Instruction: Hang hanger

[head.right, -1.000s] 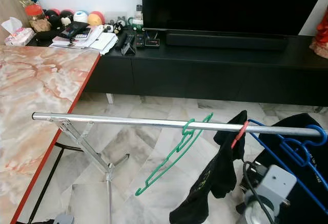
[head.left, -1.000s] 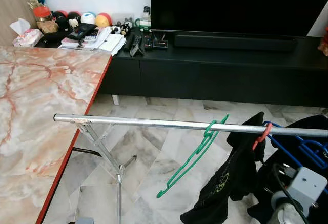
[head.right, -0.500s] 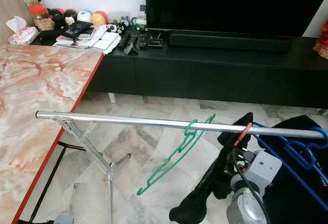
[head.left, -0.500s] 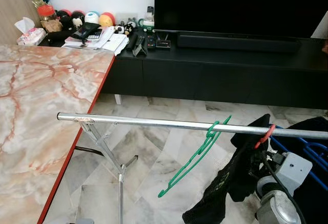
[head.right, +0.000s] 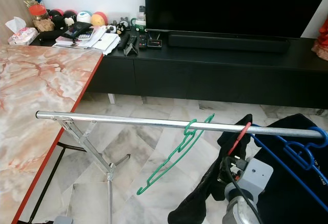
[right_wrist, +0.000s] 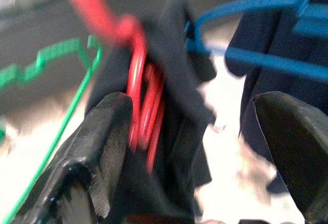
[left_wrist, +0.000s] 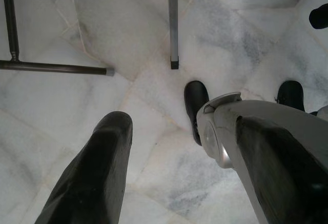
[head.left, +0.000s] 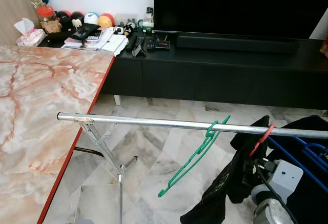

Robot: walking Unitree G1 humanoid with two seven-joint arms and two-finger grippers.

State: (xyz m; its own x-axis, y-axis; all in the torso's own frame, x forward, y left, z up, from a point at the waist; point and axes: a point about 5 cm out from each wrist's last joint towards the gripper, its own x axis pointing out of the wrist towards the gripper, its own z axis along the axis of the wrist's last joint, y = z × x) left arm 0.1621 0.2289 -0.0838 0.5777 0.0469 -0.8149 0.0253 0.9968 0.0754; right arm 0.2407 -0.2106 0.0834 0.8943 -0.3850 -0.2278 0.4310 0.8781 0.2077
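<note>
A silver rail crosses in front of me on a folding stand. On it hang an empty green hanger, a red hanger carrying a black garment, and blue hangers with dark clothing at the far right. My right arm's wrist is low, just right of the black garment. In the right wrist view my right gripper is open, its fingers wide apart, with the red hanger and black cloth between and ahead of them. My left gripper hangs open over the floor.
A marble-topped table with a red edge stands on my left, close to the rail's end. The stand's legs spread over the marble floor. A black TV cabinet with a television and small clutter runs along the back wall.
My right wrist has moved left, from the picture's lower right corner to close beside the black garment on the red hanger. The hangers have stayed in place on the rail.
</note>
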